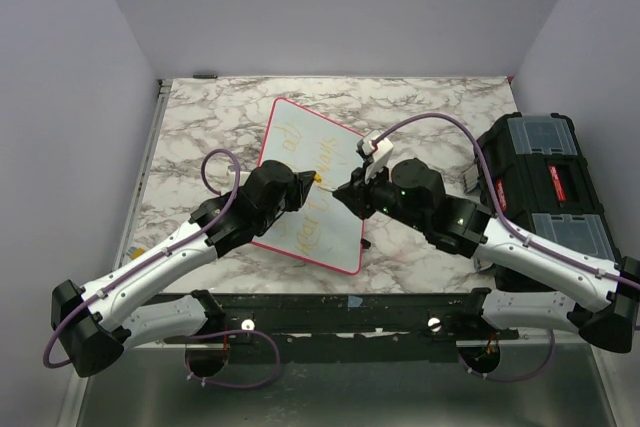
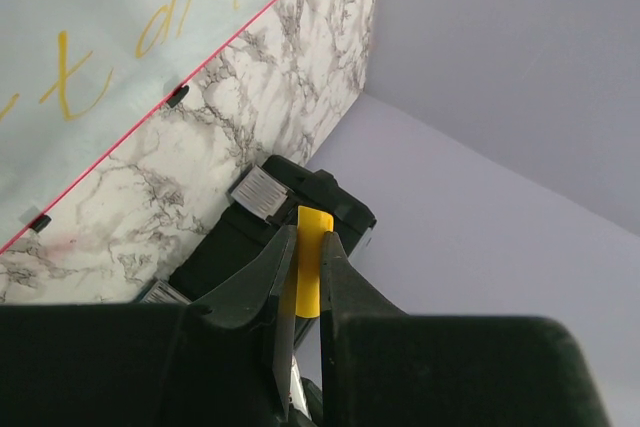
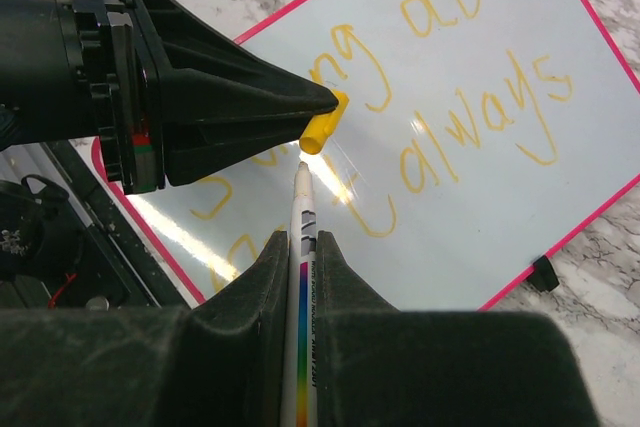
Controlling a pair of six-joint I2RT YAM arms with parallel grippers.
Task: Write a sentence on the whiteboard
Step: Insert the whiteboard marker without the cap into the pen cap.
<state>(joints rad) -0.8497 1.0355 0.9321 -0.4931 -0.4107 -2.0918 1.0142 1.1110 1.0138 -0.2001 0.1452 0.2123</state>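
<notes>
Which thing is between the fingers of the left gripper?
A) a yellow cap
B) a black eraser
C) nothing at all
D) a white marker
A: the left gripper is shut on a yellow cap, while the marker is held in the right gripper, its tip close to that cap.

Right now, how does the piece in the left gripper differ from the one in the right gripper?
The left gripper pinches a short yellow cap; the right gripper clamps a long white marker with a rainbow stripe. The cap barely clears its jaws; the marker's tip reaches well past its own. Both hang over the whiteboard, facing each other, not joined.
</notes>
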